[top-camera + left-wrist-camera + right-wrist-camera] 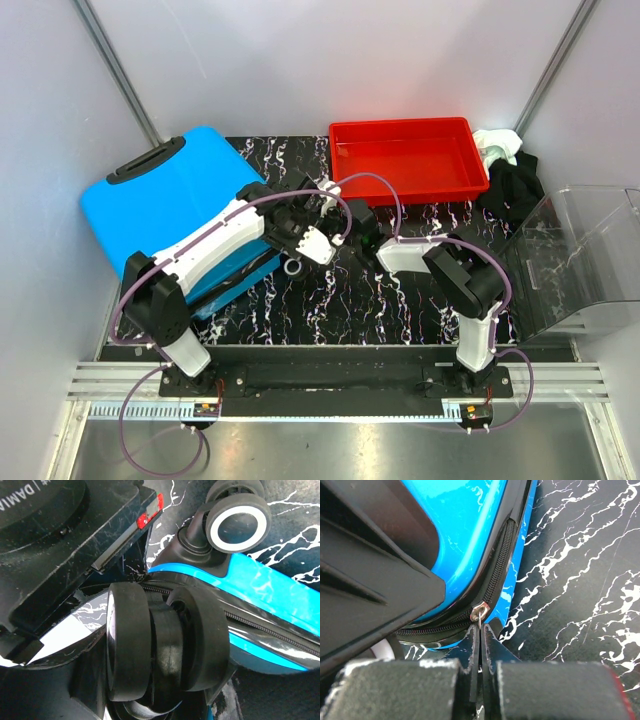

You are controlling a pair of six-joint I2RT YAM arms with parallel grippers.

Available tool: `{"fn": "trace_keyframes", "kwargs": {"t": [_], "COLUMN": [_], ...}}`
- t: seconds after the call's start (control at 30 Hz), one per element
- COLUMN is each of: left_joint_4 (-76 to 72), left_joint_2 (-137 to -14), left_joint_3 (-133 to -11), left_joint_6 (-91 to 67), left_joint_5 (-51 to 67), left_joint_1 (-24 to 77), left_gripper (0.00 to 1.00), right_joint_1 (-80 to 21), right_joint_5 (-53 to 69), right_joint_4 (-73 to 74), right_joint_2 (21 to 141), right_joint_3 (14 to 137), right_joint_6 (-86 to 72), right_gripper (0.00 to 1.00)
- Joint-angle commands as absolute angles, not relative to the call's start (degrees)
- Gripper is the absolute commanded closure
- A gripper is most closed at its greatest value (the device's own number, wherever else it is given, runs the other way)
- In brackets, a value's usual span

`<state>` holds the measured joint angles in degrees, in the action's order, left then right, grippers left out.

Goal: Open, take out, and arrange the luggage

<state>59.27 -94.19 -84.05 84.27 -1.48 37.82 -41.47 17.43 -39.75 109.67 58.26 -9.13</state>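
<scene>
Lying closed on the left of the tabletop (400, 300) is the blue luggage (165, 195). The left hand (305, 243) sits at one black wheel (160, 650); I cannot tell whether it grips. The right hand (481, 630), pressed together, pinches the zipper pull (480, 611).

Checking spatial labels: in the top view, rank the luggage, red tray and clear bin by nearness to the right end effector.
1. Luggage, left, touching the right end effector.
2. Red tray, just behind.
3. Clear bin, far right.
</scene>
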Motion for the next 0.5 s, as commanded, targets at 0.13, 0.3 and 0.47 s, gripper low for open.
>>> {"fn": "trace_keyframes", "kwargs": {"t": [0.13,0.3,0.47], "left_joint_4": [70.9,78.2,82.3], "left_joint_2": [-92.1,-87.1,-83.0], "left_joint_3": [-80.0,-78.9,-76.3], "left_joint_6": [79.5,78.8,78.3], "left_joint_5": [6.2,14.6,18.8], "left_joint_1": [35.8,35.9,36.9], "left_gripper": [1.00,1.00,1.00], "right_joint_1": [-42.8,-40.3,-40.6], "right_joint_5": [26.4,23.7,21.5], "right_joint_4": [-50.9,-43.9,-32.4], "right_joint_2": [105.7,102.6,100.7], "right_joint_3": [56.3,57.4,59.7], "right_joint_6": [-16.8,-10.0,3.3], "right_gripper": [1.00,1.00,1.00]}}
